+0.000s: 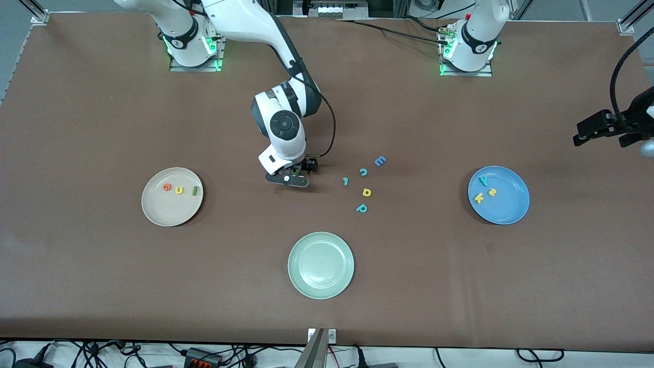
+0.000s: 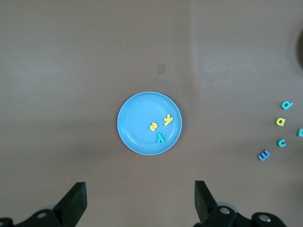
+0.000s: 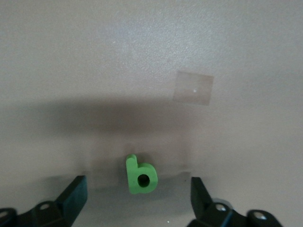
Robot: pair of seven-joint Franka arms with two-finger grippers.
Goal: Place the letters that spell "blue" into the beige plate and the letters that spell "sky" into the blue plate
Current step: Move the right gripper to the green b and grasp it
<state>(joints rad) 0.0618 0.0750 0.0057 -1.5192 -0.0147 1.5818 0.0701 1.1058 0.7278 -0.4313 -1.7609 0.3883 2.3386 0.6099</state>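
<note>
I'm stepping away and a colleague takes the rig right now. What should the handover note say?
Right gripper: open, low over the table, fingers straddling the light green b, not yet gripped.
Left gripper: open, empty, waiting high above the blue plate.
Beige plate: holds orange e, yellow u, dark green l.
Blue plate: holds teal y, yellow s, yellow k.
Done: "sky" complete; three letters of "blue" placed.
Left: grip the b and carry it to the beige plate.
Spare letters and the pale green plate stay put.
</note>
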